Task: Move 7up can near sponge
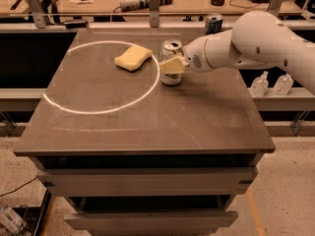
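The 7up can (171, 52) stands upright on the dark table (147, 122), right of the middle towards the back, just outside the white circle marked on the top. The pale yellow sponge (133, 57) lies to its left inside the circle, a short gap away. My gripper (172, 66) reaches in from the right on the white arm (256, 45). It is closed around the can's lower half, with one pale finger (172, 64) across the can's front. The other finger is hidden behind the can.
A slimmer blue-and-silver can (213, 22) stands at the table's back right edge. A white ring (101, 77) is marked on the table's left half. A bench with tools runs behind. Two small bottles (270, 84) sit on a lower shelf to the right.
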`<state>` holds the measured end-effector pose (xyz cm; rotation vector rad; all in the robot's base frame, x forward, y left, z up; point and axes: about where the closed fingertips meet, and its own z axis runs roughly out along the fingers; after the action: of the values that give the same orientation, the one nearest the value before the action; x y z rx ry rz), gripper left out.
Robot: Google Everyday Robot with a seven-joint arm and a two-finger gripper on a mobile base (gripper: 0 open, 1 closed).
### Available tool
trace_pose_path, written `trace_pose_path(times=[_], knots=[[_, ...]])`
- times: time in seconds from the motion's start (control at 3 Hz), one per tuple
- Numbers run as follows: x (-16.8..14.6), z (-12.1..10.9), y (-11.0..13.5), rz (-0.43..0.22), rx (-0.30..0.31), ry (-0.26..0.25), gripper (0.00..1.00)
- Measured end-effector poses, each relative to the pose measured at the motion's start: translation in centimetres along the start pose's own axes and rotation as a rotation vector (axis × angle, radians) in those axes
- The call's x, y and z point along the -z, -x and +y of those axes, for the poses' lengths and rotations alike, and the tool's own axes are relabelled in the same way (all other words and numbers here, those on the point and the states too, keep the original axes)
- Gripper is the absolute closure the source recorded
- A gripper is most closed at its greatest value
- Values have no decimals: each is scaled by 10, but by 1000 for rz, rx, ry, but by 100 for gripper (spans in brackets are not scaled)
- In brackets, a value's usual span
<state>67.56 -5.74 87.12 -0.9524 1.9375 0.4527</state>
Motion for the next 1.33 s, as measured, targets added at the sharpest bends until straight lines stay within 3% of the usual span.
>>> trace_pose_path(times=[0.67, 1.0, 1.33], knots=[[-37, -60, 37, -48, -42, -118, 100], [-49, -74, 43, -49, -71, -136, 100], [-58, -74, 39, -41, -109, -129, 100]])
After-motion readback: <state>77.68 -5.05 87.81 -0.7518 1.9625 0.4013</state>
